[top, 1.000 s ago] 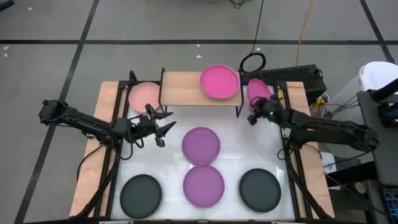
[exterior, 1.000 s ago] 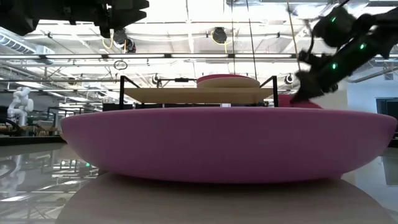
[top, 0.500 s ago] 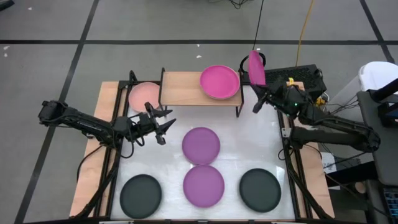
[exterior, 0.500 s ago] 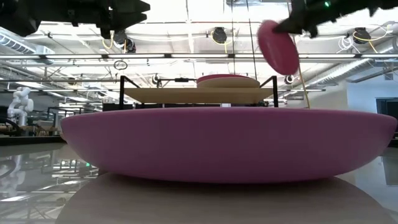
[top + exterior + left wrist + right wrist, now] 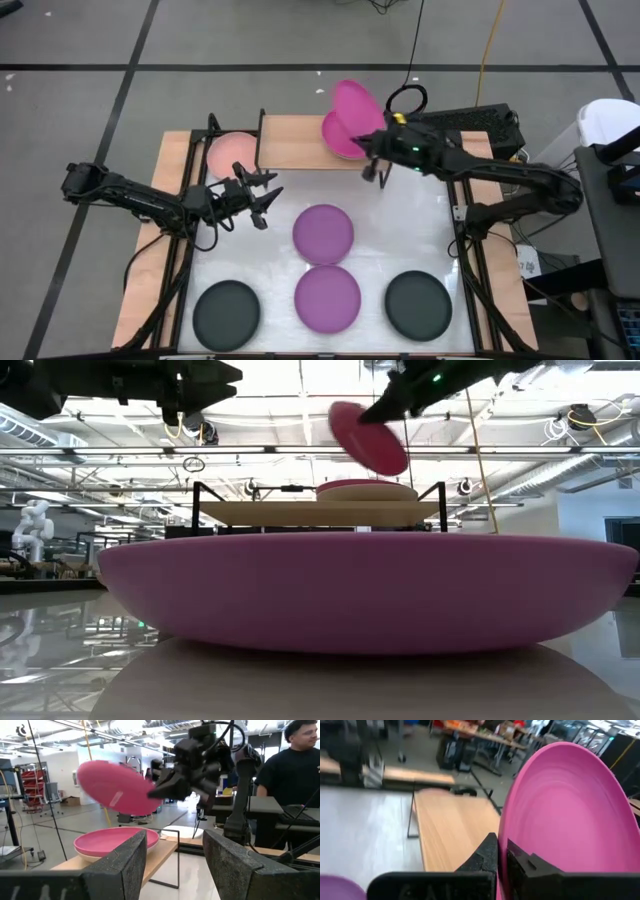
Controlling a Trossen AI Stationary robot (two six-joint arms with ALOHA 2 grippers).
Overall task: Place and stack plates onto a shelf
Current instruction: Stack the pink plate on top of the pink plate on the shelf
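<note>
High view: right gripper clamped on a magenta plate, tilted above the shelf; left gripper part open, empty, over the white table. Low view: plate airborne. Left wrist view: person behind.

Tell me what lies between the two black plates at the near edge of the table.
A purple plate lies between the left black plate and the right black plate, apart from both; the high view shows it.
</note>
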